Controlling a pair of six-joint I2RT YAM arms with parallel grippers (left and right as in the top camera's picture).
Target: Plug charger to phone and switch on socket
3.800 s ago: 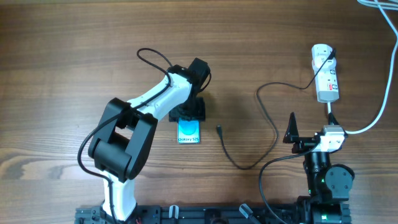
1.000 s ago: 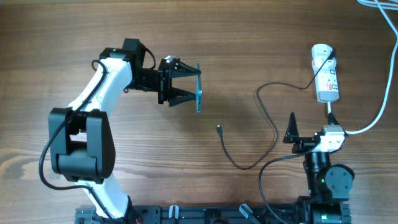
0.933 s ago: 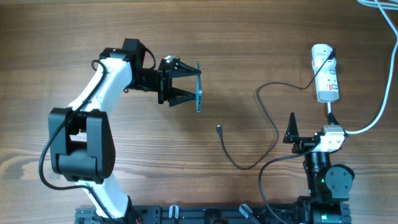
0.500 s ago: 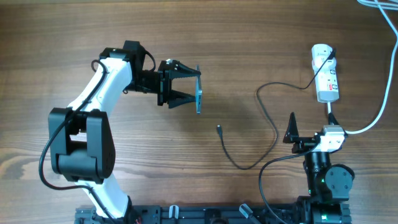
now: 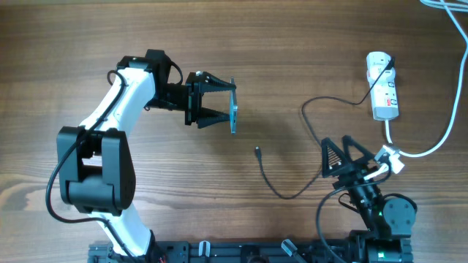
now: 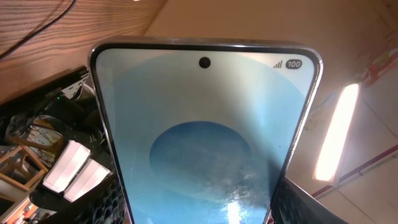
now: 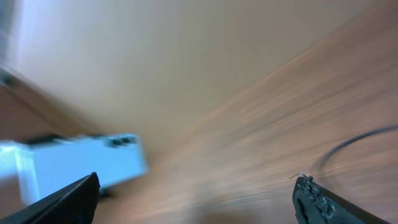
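My left gripper point(image 5: 228, 111) is shut on the phone point(image 5: 234, 112) and holds it on edge above the table; in the left wrist view its cyan screen point(image 6: 205, 137) fills the frame between the fingers. The charger, a thin black cable point(image 5: 319, 150), runs from the socket point(image 5: 382, 86) at the far right down to its plug tip point(image 5: 257, 152) lying on the wood right of and below the phone. My right gripper point(image 5: 327, 162) is open and empty near the front right, right of the cable loop. The right wrist view is blurred; the phone point(image 7: 81, 165) and a bit of the cable point(image 7: 357, 142) show.
A thick white cable point(image 5: 450, 120) trails from the socket along the right edge. The arm bases stand at the front edge point(image 5: 241, 252). The table is bare brown wood point(image 5: 292, 51).
My left arm lifted the phone off the table and turned it on edge, then held still. In the last half second my right gripper swung left and stayed wide open.
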